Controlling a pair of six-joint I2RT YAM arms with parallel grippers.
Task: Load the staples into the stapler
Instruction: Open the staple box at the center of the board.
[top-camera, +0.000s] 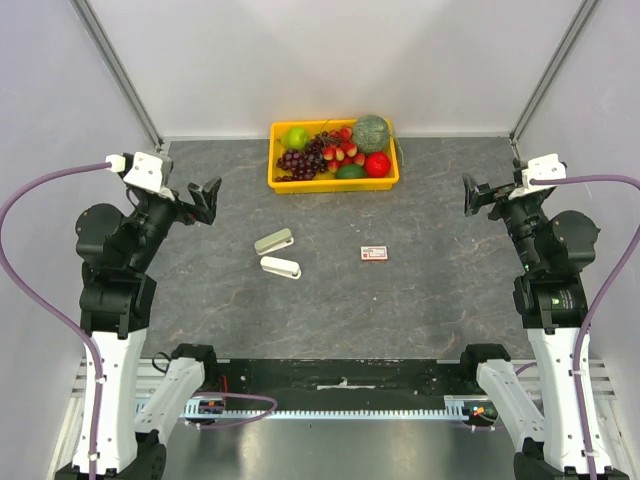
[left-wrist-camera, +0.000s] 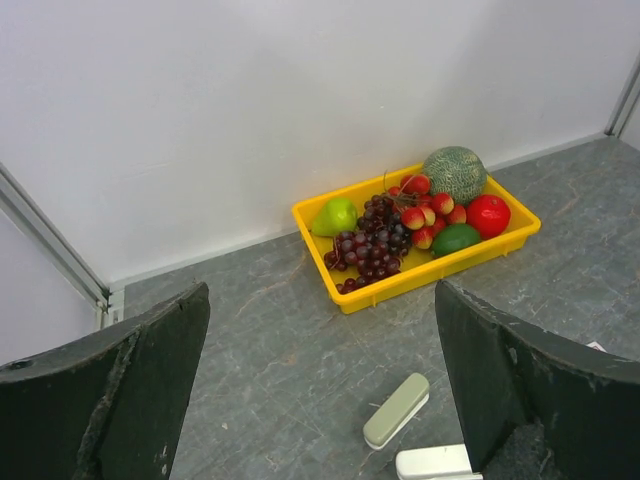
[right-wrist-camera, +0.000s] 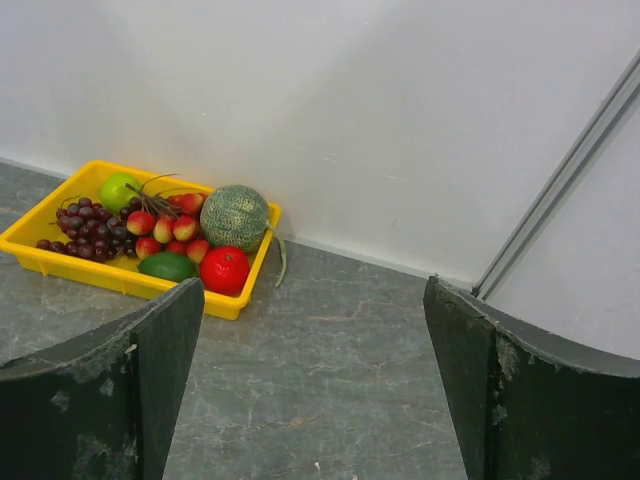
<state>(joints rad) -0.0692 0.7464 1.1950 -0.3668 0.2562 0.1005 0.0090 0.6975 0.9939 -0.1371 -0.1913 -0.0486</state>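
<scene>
Staples box (top-camera: 374, 253): lying flat near the bench (top-camera: 440, 300) middle, apart from both claws.
Staplers: grey stapler (top-camera: 273, 241) and white stapler (top-camera: 280, 267) lying close together, left of the box.
Yellow tray (top-camera: 330, 184): sitting at the far edge, holding grapes (top-camera: 296, 162), apple (top-camera: 295, 137), melon (top-camera: 371, 132).
Left claw (top-camera: 207, 202): hovering spread wide, holding nothing.
Right claw (top-camera: 468, 196): hovering spread wide, holding nothing.
</scene>
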